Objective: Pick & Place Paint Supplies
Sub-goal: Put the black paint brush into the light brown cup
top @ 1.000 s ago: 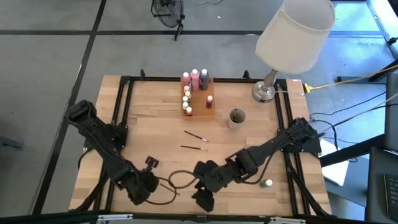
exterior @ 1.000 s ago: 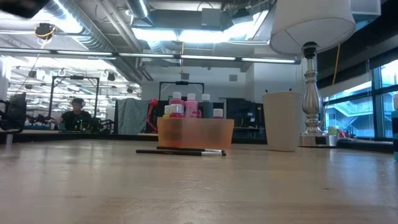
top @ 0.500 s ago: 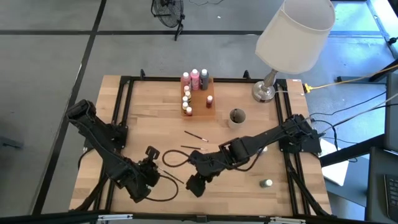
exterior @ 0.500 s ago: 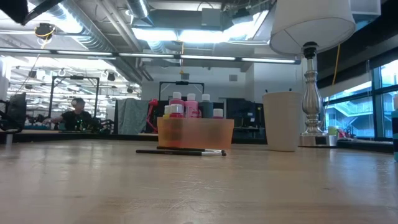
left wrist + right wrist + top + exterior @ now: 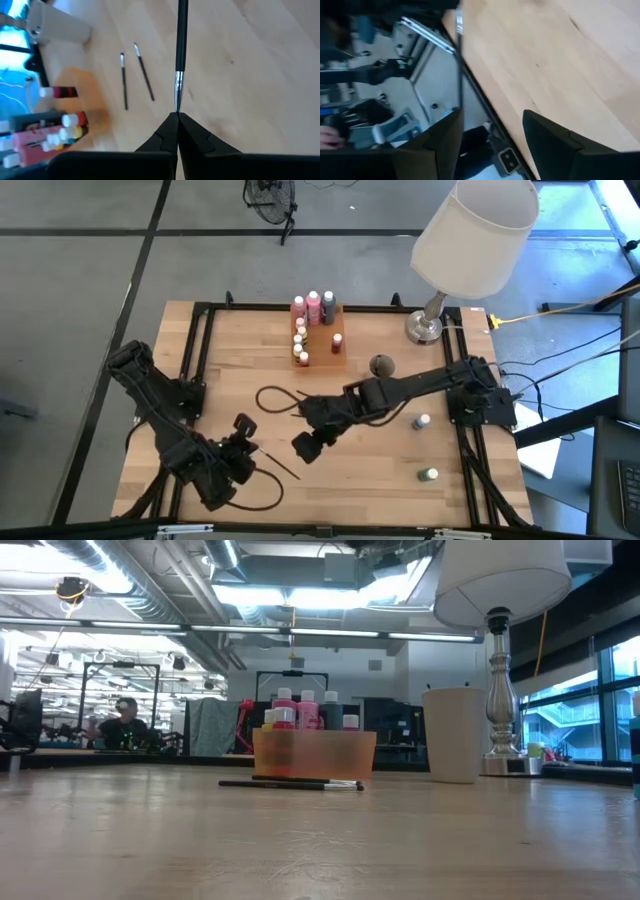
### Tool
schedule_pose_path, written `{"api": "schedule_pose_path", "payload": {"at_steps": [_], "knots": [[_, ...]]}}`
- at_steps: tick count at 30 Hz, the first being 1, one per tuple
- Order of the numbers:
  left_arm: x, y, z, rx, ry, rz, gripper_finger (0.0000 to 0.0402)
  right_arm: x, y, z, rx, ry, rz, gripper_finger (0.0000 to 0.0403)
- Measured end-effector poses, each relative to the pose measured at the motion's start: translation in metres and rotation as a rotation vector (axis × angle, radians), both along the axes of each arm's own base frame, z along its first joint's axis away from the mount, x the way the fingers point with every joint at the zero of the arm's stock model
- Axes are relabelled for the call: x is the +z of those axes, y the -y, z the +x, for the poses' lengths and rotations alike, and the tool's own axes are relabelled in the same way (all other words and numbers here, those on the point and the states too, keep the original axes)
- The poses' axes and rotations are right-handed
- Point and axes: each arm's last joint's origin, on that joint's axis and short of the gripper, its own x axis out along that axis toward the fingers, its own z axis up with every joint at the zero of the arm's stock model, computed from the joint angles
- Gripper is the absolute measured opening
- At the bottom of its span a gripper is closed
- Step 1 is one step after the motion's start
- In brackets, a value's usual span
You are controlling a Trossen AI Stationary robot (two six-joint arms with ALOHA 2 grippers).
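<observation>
My left gripper [image 5: 248, 451] hangs over the table's near left part, shut on a thin dark-handled paintbrush [image 5: 181, 45]. My right gripper [image 5: 305, 445] is open over the table's middle with nothing between its fingers [image 5: 492, 120]. Two more paintbrushes [image 5: 123, 80] [image 5: 144, 70] lie flat on the wood, in front of the orange tray [image 5: 325, 345]. Small paint bottles [image 5: 312, 305] stand in the tray. Two loose bottles [image 5: 424, 421] [image 5: 429, 475] rest on the table at the right. My left gripper pinches the paintbrush by its bristle tip [image 5: 177, 106], just past the metal ferrule, between the ends of its two fingers. The brush runs straight out ahead of the fingers, in line with them. Its dark handle [image 5: 282, 468] points toward the table's near right.
A grey cup [image 5: 453, 735] stands right of the tray, half hidden under my right arm in the high view. A lamp [image 5: 470, 235] stands at the far right corner. A black cable loop [image 5: 275, 398] hangs from my right gripper near the table's middle. A black frame rail [image 5: 195, 340] borders the table.
My left gripper has risen and turned, carrying the paintbrush up with it. My right gripper, still open, has swung from the near edge toward the far edge and slightly left, uncovering a loose bottle on the right.
</observation>
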Motion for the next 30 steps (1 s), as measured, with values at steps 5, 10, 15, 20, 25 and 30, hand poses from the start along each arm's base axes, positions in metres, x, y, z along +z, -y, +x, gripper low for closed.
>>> {"api": "schedule_pose_path", "payload": {"at_steps": [5, 10, 15, 20, 25, 30], "knots": [[0.002, -0.005, 0.005, -0.008, 0.011, 0.042, 0.0001, 0.005, 0.003, 0.010, 0.040, 0.094, 0.057, 0.0212], [0.002, -0.012, 0.011, 0.003, 0.015, 0.071, 0.0001, 0.002, 0.001, 0.015, 0.063, 0.114, 0.083, 0.0212], [0.002, -0.015, 0.015, 0.000, 0.015, 0.095, 0.0001, -0.009, 0.002, 0.019, 0.058, 0.080, 0.073, 0.0212], [0.003, -0.017, 0.018, -0.020, 0.024, 0.127, 0.0001, -0.014, 0.005, 0.022, 0.057, 0.063, 0.072, 0.0212], [0.003, -0.018, 0.020, -0.025, 0.025, 0.131, 0.0001, -0.024, 0.007, 0.028, 0.078, 0.044, 0.085, 0.0212], [0.003, -0.020, 0.023, -0.024, 0.029, 0.132, 0.0001, -0.030, 0.006, 0.033, 0.088, 0.054, 0.087, 0.0212]]}}
